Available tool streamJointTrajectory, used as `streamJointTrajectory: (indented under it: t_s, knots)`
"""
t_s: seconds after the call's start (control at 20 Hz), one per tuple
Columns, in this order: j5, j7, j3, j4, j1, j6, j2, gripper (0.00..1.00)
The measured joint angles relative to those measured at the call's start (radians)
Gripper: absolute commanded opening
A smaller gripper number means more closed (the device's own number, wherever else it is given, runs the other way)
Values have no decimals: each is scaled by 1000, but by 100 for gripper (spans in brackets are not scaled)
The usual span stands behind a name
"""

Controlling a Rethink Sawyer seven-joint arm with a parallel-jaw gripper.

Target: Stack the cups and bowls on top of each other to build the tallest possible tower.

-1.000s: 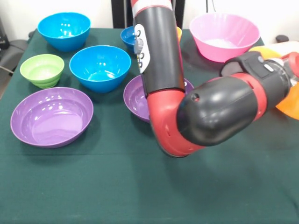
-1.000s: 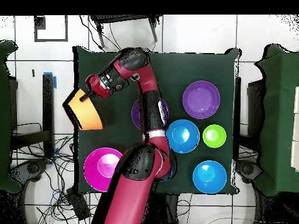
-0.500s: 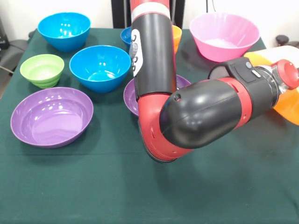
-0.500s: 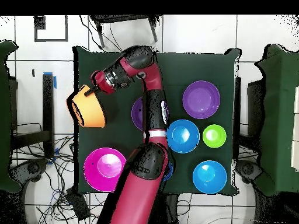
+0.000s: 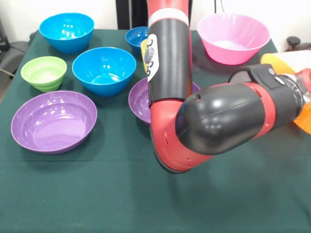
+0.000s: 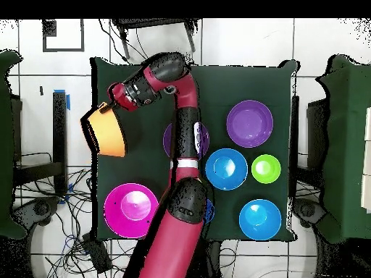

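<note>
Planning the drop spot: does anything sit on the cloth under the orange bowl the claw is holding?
Nothing visible does. The orange bowl hangs tilted at the table's edge, on the claw. The nearest thing is the pink bowl, clear to one side.

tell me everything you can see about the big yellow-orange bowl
The yellow-orange bowl is wide, smooth, plastic-looking, and partly hidden by the arm in the front view. It is off the table, tipped on its side, so the overhead view shows its flank and pale rim. It hangs at the cloth's edge, above the pink bowl in that picture. The hand meets its rim; how it grips is unclear.
</note>
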Motion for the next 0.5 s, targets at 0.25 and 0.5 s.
streamJointTrajectory:
  t_s: [0.25, 0.5]
  knots:
    - [-218, -46, 148, -24, -12, 0, -6, 0]
    - [-398, -104, 258, -29, -13, 0, -17, 0]
